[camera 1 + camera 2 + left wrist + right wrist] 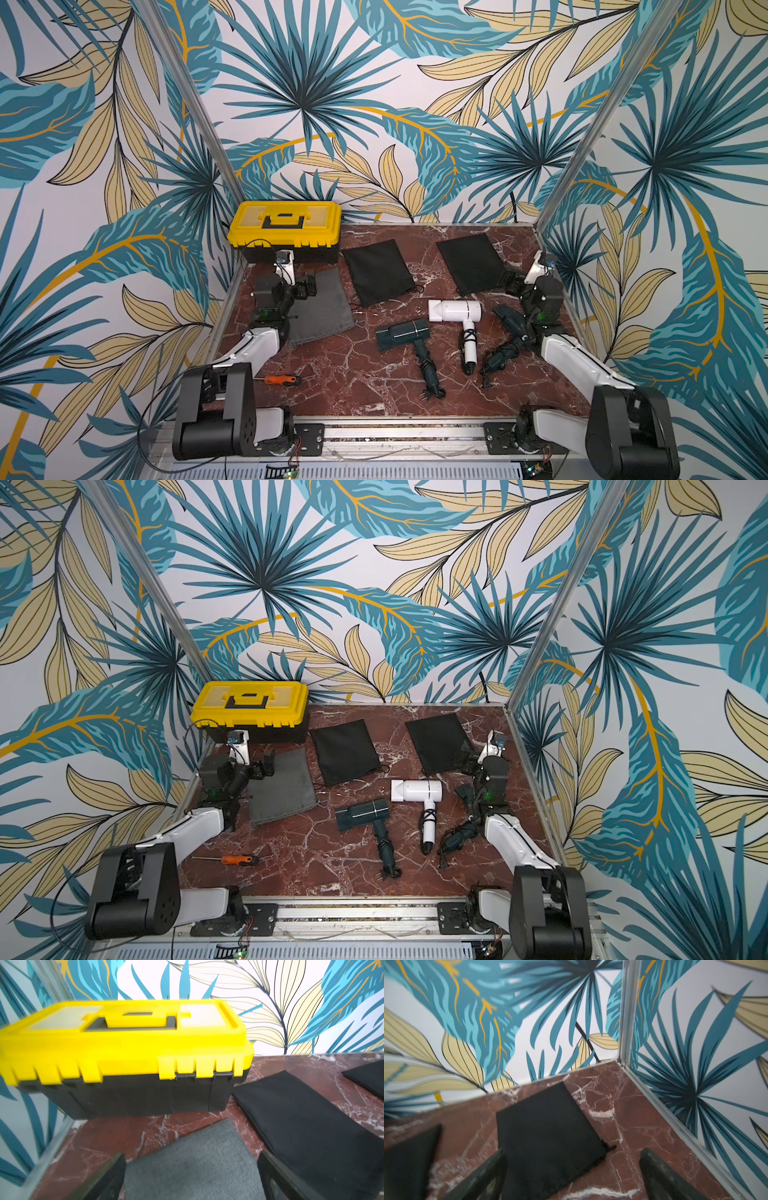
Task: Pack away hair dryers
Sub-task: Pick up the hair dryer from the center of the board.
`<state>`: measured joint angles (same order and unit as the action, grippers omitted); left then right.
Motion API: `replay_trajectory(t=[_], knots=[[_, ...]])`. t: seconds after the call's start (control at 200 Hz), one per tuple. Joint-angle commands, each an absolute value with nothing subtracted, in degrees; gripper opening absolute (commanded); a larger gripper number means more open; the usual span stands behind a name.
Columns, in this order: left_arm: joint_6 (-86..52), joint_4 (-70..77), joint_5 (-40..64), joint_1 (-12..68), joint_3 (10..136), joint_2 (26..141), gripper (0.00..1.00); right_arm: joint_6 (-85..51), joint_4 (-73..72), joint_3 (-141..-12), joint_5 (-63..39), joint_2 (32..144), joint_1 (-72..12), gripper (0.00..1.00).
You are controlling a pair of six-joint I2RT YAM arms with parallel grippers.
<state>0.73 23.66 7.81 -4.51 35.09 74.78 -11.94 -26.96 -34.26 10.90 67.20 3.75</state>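
Three hair dryers lie on the marble table. The white one [455, 310] [417, 789] is right of centre. A dark teal one [403, 332] [363, 812] lies left of it. The other teal one [509, 318] [457, 837] is partly hidden under my right arm. My left gripper [307, 286] [191, 1155] hangs open over the far end of a grey pouch [320, 307] [187, 1167]. The right gripper [513, 282] [572, 1151] is open above the near corner of a black pouch [471, 262] [546, 1132]. Both hold nothing.
A yellow and black toolbox [286, 228] [124, 1047] stands shut at the back left. A second black pouch [378, 272] [301, 1122] lies between the other two. An orange-handled screwdriver [282, 380] lies near the front left. Walls close in the left, right and back.
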Motion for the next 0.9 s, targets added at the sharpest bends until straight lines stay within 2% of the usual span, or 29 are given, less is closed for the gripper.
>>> replay_trajectory(t=[0.0, 0.09, 0.165, 0.215, 0.29, 0.365, 0.476, 0.671, 0.896], knots=[[3.94, 2.04, 5.43, -4.21, 45.06, 72.6, 0.99, -26.18, -2.55, -40.18, 12.77, 64.54, 3.43, 0.99], [6.05, -8.01, 5.98, -4.22, 50.32, 69.92, 0.99, -30.49, 6.26, -44.12, 6.9, 62.15, 3.43, 0.99], [7.32, -13.34, 7.08, -4.22, 52.92, 67.63, 1.0, -31.47, 5.44, -42.63, -2.32, 58.89, 3.43, 0.99], [8.11, -17.57, 8.16, -4.12, 54.6, 66.62, 0.99, -33.41, 2.37, -40.31, -5.53, 56.93, 3.43, 0.99], [8.35, -23.47, 10.11, -4.0, 57.68, 66.35, 0.99, -34.55, 6.99, -40.92, -7.79, 55.61, 3.32, 0.99], [9.93, -30.07, 13.83, -4.03, 61.47, 67.15, 0.99, -34.1, 11.71, -41.4, -9.75, 54.91, 2.87, 0.93], [9.5, -38.27, 18.39, -3.76, 67.5, 70.28, 1.0, -31.94, 18.22, -42.03, -14.5, 54.41, -0.01, 0.79], [7.93, -42.66, 20.69, -2.25, 73.02, 73.63, 0.99, -31.17, 29.97, -45.79, -8.28, 55.84, -13.36, 0.78], [10.86, -44.68, 23.65, -0.24, 73.82, 71.92, 0.99, -34.8, 34.86, -44.92, -7.09, 57.5, -22.03, 0.72]])
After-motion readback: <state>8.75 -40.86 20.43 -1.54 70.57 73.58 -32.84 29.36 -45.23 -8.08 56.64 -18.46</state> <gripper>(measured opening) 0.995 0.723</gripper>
